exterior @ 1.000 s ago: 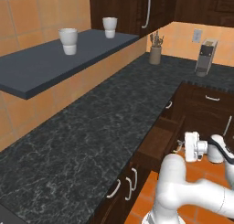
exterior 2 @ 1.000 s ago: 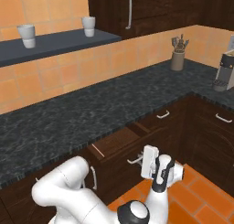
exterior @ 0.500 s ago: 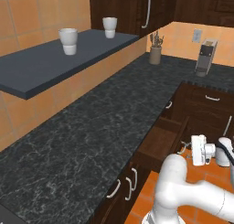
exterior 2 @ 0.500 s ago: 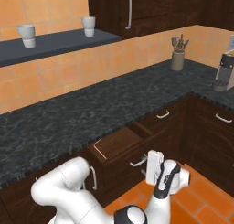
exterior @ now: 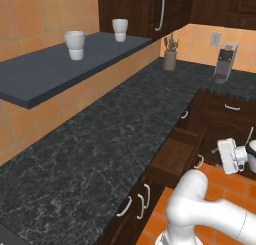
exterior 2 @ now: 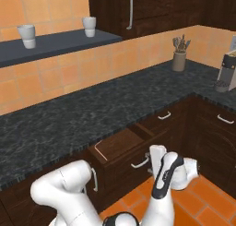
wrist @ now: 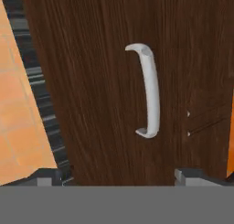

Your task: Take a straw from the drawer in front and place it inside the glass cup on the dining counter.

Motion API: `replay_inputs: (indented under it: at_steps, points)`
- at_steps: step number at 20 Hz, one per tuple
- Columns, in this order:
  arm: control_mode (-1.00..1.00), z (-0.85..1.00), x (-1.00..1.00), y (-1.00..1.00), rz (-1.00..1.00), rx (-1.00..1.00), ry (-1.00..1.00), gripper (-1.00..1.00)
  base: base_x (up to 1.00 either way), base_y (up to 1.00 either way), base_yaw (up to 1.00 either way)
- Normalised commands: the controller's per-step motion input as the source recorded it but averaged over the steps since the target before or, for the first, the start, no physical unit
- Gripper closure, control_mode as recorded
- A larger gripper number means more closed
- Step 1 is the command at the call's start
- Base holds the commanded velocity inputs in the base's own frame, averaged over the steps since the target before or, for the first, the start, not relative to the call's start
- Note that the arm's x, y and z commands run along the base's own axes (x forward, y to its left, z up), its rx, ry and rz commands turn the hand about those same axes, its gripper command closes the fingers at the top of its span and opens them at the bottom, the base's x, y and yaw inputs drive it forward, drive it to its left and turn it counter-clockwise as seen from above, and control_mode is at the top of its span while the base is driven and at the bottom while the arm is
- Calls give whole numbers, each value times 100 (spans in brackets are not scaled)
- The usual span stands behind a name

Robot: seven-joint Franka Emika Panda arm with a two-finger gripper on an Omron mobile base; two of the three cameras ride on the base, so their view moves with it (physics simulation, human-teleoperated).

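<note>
The drawer (exterior: 176, 156) (exterior 2: 119, 145) stands pulled out from under the black counter, and its plain wood inside shows at a shallow angle. In the hand view its dark front (wrist: 91, 90) is close ahead, with the pale handle (wrist: 150, 90) between my fingers' lines but apart from them. My gripper (exterior: 218, 153) (exterior 2: 149, 163) (wrist: 119, 177) is open, just off the handle, holding nothing. No straw shows inside the drawer from these angles. The glass cup and the dining counter are out of view.
A black speckled counter (exterior: 115, 134) runs above the drawer. A dark shelf (exterior: 60, 69) carries two white ribbed cups (exterior: 75, 45). A utensil holder (exterior 2: 179, 59) and a coffee machine (exterior 2: 227, 73) stand at the far end. Orange floor tiles (exterior 2: 203, 197) lie below.
My jaws have spread wide and let go of the drawer handle, and the hand has drawn back a little from the drawer front. The drawer stays pulled out.
</note>
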Motion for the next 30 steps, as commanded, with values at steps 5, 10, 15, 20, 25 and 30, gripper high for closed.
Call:
replay_inputs:
  at_steps: [5, 10, 15, 20, 25, 30]
  points:
    - [-100, 88, 19, 26, 16, -42, -3, -100, 0, 0, 0]
    - [-100, 43, 7, 44, 16, -37, 3, -100, 0, 0, 0]
    - [-100, 1, 3, 32, 16, -32, 12, -100, 0, 0, 0]
    - [-100, 31, 1, 40, 15, -36, 3, -100, 0, 0, 0]
    - [-100, -1, 5, 41, 15, -32, 3, -100, 0, 0, 0]
    - [-100, -15, 21, 29, 12, -19, 8, -100, 0, 0, 0]
